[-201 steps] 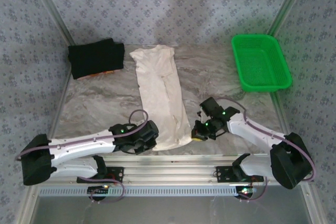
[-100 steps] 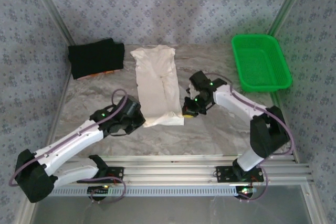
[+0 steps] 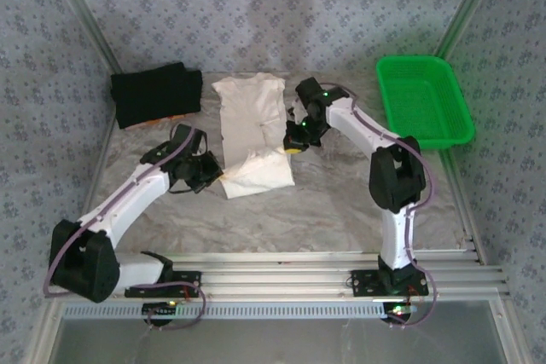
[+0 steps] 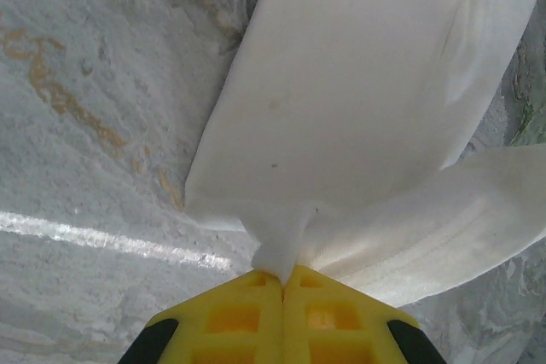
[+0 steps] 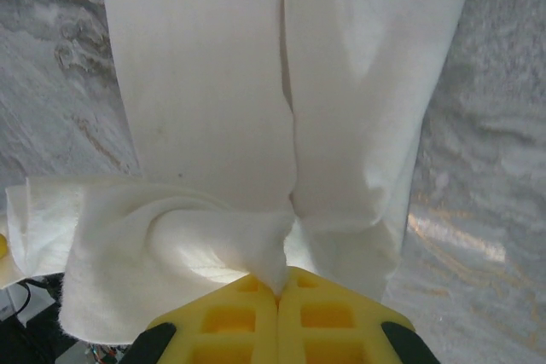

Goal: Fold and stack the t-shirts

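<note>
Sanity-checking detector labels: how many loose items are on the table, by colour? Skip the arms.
cream-white t-shirt: 1
black t-shirt: 1
green mesh basket: 1
total: 3

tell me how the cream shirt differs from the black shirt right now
Colour: the cream shirt is pale; the black shirt is dark with an orange bit at its near edge. State: the cream shirt is long, its near end doubled over and pinched by the left tool and right tool; the black shirt is a compact folded bundle, untouched. Both lie on the table, apart.
</note>
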Motion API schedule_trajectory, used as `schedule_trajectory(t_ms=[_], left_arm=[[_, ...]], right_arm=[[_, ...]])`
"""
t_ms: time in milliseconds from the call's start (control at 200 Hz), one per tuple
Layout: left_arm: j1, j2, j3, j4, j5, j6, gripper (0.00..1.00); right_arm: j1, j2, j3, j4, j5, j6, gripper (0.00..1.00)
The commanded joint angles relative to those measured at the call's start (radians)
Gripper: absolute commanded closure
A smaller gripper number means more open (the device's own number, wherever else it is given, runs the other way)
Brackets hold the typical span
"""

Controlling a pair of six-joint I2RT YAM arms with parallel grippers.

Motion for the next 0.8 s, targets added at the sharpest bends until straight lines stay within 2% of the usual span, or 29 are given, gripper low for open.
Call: schedule_trajectory(t_ms=[0, 435, 794], left_arm=[[0.033, 0.059, 0.08, -0.008, 0.045, 0.094, 1.0], [0.093, 0.341, 0.333, -0.04, 0.082, 0.23, 1.0], [0.137, 0.48, 0.459, -0.052, 0.077, 0.288, 1.0]], right_arm=[[-0.025, 0.056, 0.098, -0.092, 0.038, -0.045, 1.0], [-0.061, 0.215, 0.291, -0.126, 0.043, -0.043, 1.0], [-0.085, 0.324, 0.425, -0.145, 0.053, -0.023, 1.0]])
